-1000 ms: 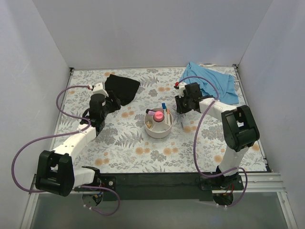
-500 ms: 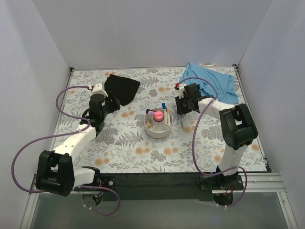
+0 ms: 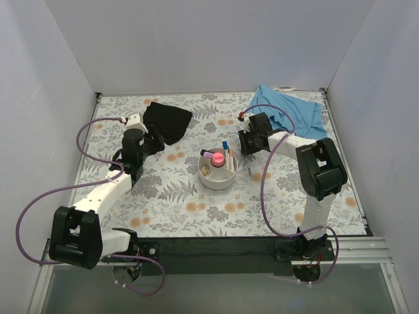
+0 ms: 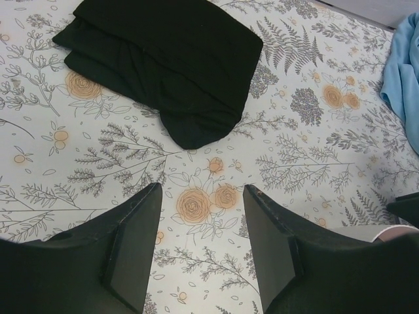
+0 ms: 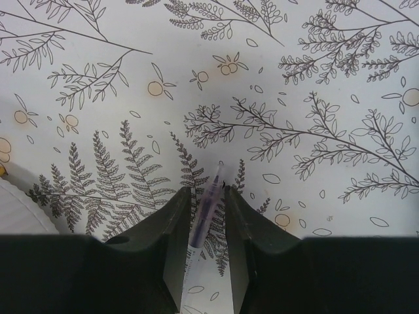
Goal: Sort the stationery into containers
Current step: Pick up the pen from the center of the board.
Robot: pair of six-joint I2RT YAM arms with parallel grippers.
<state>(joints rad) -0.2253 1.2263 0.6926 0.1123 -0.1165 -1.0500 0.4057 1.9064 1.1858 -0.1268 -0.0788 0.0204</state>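
Observation:
The white round bowl [image 3: 218, 178] stands mid-table and holds a pink bottle [image 3: 218, 159], a blue-capped pen [image 3: 224, 146] and other small pieces. My right gripper [image 3: 249, 145] is just right of the bowl, low over the table. In the right wrist view its jaws [image 5: 207, 191] are closing around a thin white pen with a purple cap [image 5: 215, 180], which lies on the floral table cover; the bowl's rim [image 5: 14, 210] shows at the lower left. My left gripper [image 4: 201, 196] is open and empty, hovering near the black pouch [image 4: 163, 59].
The flat black fabric pouch [image 3: 168, 121] lies at the back left. A blue cloth [image 3: 294, 114] is crumpled at the back right and shows at the left wrist view's right edge [image 4: 402, 59]. White walls enclose the table on three sides.
My right gripper has shifted slightly left and away from the near edge, toward the bowl. The left arm has not moved.

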